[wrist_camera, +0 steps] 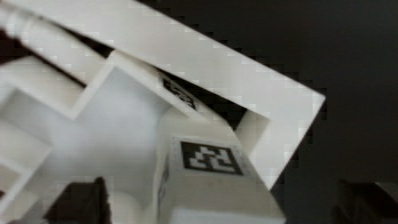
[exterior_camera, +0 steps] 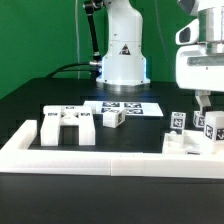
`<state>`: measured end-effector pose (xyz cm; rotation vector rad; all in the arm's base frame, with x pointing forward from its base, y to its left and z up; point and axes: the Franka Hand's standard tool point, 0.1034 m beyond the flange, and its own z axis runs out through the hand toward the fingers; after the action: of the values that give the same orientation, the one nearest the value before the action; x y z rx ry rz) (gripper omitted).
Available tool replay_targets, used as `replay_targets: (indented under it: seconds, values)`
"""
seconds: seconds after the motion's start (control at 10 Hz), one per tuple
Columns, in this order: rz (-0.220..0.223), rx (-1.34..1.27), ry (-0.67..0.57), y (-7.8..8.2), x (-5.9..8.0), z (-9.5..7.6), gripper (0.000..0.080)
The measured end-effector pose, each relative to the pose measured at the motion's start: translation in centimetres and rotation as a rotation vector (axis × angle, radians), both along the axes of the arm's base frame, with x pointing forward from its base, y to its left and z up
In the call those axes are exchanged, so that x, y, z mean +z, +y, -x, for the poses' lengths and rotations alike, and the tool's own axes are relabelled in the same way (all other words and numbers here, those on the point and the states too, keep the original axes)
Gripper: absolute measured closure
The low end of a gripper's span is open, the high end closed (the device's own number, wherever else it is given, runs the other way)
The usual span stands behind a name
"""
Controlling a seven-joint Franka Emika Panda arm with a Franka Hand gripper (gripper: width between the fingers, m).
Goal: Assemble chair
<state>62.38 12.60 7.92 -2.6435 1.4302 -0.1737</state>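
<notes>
black table before a green backdrop held the parts. the gripper hung, jaws apart, clamping nothing, over the chair at the exterior view's lower right. best practice was judged a straight vertical lift, clear of the tagged post. chair pieces were matte white, blocky; one bracket piece lay lower left.

Warning triangle on robot base; chair tags show patterns.
</notes>
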Motion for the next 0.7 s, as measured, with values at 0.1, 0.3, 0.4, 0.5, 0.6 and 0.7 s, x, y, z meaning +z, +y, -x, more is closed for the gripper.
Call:
replay_targets:
  seconds: [0.1,0.3,0.4,0.5,0.6,0.7]
  values:
    - [0.013,0.072,-0.022,-0.07,0.09,-0.22,0.0155]
    - [0.04,0.22,-0.031,-0.11,0.08,-0.22,0.0151]
    - [0.052,0.288,-0.035,-0.13,0.08,-0.22,0.0151]
    - [0.07,0.388,-0.041,-0.18,0.08,-0.23,0.0151]
    - [0.091,0.504,-0.047,-0.14,0.07,-0.22,0.0151]
    - [0.111,0.596,-0.051,-0.03,0.06,-0.19,0.0151]
